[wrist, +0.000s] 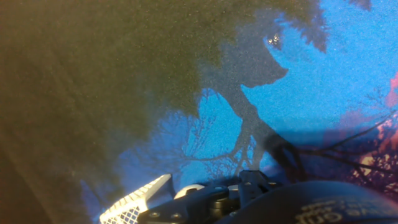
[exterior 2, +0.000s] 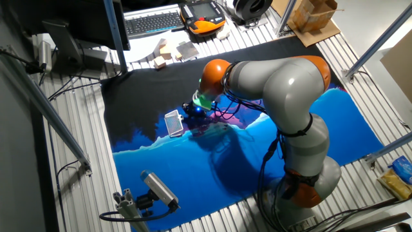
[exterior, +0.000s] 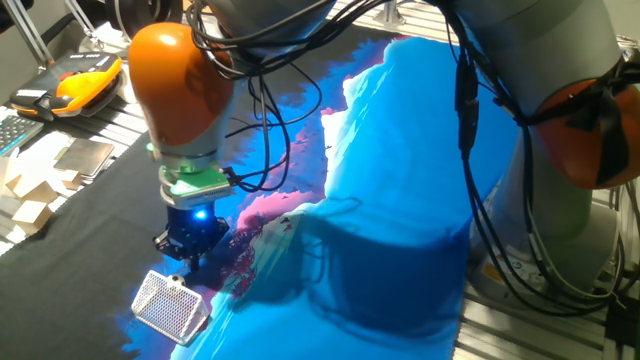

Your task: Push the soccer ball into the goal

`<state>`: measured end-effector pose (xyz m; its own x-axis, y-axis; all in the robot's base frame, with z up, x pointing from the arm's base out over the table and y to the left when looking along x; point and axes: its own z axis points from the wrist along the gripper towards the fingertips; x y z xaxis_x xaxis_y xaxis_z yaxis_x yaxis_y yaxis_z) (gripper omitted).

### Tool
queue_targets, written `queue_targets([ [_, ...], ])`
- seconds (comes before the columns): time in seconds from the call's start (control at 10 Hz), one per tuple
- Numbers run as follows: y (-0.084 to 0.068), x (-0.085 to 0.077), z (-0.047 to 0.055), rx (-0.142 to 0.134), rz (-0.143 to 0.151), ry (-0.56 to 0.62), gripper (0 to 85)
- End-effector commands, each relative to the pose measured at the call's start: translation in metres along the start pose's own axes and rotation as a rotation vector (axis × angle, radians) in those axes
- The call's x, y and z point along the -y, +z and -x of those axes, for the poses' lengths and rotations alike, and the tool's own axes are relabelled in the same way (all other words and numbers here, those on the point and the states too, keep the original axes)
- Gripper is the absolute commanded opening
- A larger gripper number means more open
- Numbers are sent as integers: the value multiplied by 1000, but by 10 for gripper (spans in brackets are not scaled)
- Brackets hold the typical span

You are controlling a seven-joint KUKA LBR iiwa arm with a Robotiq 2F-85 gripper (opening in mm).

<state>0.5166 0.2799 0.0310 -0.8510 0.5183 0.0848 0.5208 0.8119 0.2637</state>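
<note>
At the left of one fixed view, a small white wire-mesh goal with a white frame (exterior: pixel 171 305) lies on the edge of a blue printed tablecloth (exterior: pixel 420 180), where the blue meets black fabric. Just right of it and above, the black two-finger gripper (exterior: pixel 186 258) hangs low over the cloth, right beside the goal, under the arm's orange and grey wrist (exterior: pixel 183 90). The fingers are fully shut, and nothing appears to be held. In the hand view, the goal's mesh corner sits at the lower left, and immediately to its right a small white rounded shape, probably the tiny soccer ball (wrist: pixel 189 191), peeks out at the goal's side, partly hidden by the gripper body; its black patches cannot be made out. The push looks to be in its closing stage, with the ball right at the goal. The next move likely calls for a short, gentle nudge toward the mesh without shoving the light goal itself.
</note>
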Motion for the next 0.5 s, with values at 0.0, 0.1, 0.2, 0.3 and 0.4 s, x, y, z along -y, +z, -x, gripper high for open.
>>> queue_targets([
  [0.0, 0, 0, -1, -1, 2, 0, 0],
  [0.1, 0, 0, -1, -2, -2, -4, 0],
  [0.2, -1, 1, -1, 16, -43, -44, 0],
  [0.3, -2, 2, 0, 39, -100, -92, 0],
  [0.4, -2, 2, 2, 44, -126, -116, 0],
])
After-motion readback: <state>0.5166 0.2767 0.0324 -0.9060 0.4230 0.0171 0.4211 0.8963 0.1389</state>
